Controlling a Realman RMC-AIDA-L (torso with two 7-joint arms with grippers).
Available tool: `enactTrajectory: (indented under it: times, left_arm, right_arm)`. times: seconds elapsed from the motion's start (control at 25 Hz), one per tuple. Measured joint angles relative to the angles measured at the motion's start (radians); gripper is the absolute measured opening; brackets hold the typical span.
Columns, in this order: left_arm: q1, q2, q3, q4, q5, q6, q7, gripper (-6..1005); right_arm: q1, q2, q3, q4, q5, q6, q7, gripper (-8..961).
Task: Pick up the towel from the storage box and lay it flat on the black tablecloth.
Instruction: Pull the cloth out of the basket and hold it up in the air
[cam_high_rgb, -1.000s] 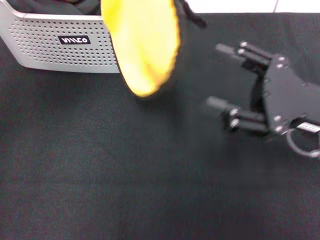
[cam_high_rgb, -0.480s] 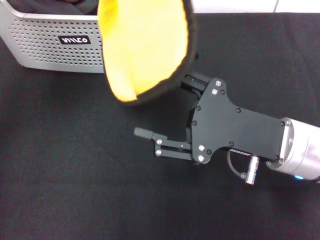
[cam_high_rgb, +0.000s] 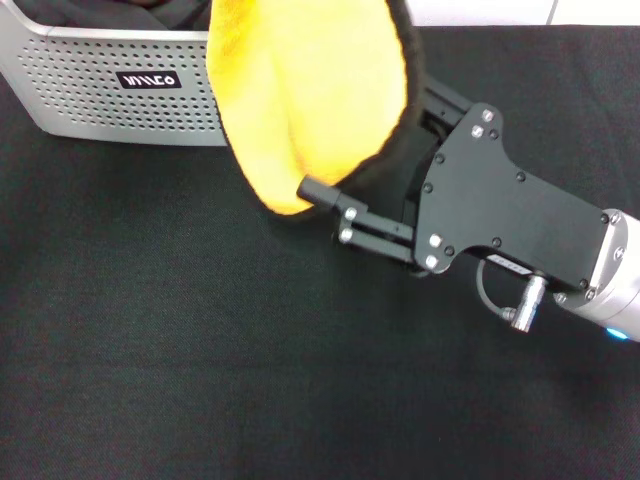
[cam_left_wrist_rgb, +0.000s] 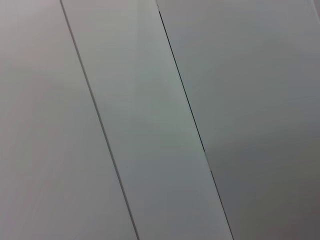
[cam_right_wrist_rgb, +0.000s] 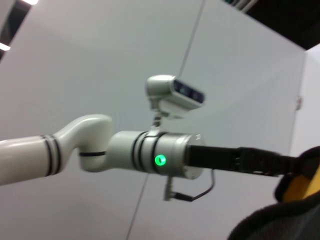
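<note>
Towel (cam_high_rgb: 305, 95): one, hanging; right tool (cam_high_rgb: 375, 165) open.

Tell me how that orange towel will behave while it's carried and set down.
The towel hangs curled and drooping, so it is probably floppy and will bunch, not land flat. Its fluffy pile suggests lightness and decent grip. The right hand, open beside its lower edge, may need to spread it on the black tablecloth.

White logo (illegible) on storage box (cam_high_rgb: 110, 95)
</note>
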Motion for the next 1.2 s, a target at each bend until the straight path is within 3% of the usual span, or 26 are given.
enactTrajectory:
  times: [0.48,1.2]
  left_arm:
    - [0.002,-0.001,0.002,-0.006,0.013,0.000,0.003,21]
    - [0.009,-0.001,0.002,-0.009,0.013,0.000,0.004,24]
  right_arm:
    - [-0.054,0.000,-0.005,0.007,0.032,0.061,0.008,638]
    - [-0.058,0.000,0.012,0.052,0.071,0.094,0.025,398]
